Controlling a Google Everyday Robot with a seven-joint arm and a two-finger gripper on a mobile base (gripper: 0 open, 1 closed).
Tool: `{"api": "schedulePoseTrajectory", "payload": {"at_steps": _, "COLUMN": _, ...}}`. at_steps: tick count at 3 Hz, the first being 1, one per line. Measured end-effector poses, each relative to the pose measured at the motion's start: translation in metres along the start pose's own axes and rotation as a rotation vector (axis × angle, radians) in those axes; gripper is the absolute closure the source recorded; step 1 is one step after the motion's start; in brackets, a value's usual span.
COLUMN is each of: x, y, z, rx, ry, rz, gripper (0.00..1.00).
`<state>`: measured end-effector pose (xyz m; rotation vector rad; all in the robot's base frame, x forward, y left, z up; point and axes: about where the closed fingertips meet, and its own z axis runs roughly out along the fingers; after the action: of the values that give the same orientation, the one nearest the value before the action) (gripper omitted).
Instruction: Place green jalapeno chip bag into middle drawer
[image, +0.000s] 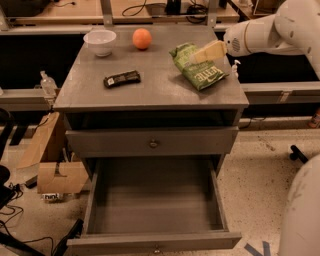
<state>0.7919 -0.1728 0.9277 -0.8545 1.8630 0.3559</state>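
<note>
The green jalapeno chip bag (202, 75) lies flat on the right part of the grey cabinet top (150, 90). My gripper (206, 52) reaches in from the right on a white arm (260, 35) and hangs over the far end of the bag, close to it or touching it. The middle drawer (155, 207) is pulled wide open below, and it is empty.
A white bowl (100, 41), an orange (142, 38) and a small dark wrapped bar (122, 78) lie on the cabinet top left of the bag. The upper drawer (150, 142) is closed. A cardboard box (55, 175) stands on the floor at the left. A white rounded body (302, 215) shows at the lower right.
</note>
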Motion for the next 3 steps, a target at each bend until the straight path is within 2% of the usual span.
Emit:
{"api": "schedulePoseTrajectory", "payload": {"at_steps": 2, "x": 0.024, "y": 0.011, "z": 0.049, "rx": -0.031, "ry": 0.071, "rz": 0.047, "gripper": 0.0}}
{"api": "schedulePoseTrajectory", "payload": {"at_steps": 3, "x": 0.037, "y": 0.027, "z": 0.07, "rx": -0.064, "ry": 0.107, "rz": 0.066, "gripper": 0.14}}
